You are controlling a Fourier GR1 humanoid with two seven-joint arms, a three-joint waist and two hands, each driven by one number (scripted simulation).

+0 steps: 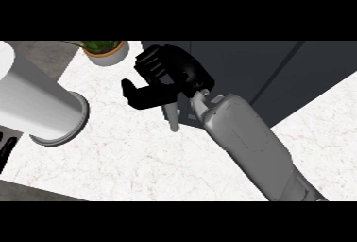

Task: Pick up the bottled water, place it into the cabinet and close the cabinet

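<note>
right hand (169, 78) with curled fingers, holding nothing visible, beside one dark cabinet (279, 71); one potted plant (106, 50) nearby

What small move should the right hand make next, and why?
Probably ease the right hand against the dark cabinet front to press it shut. No bottle shows on the counter, so it may already be inside, and the hand lies right at the front's edge, over a slim grey bar that looks like its handle.

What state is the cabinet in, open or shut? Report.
Seemingly shut: the cabinet shows only flat dark fronts, no interior, though the right hand hides part.
</note>
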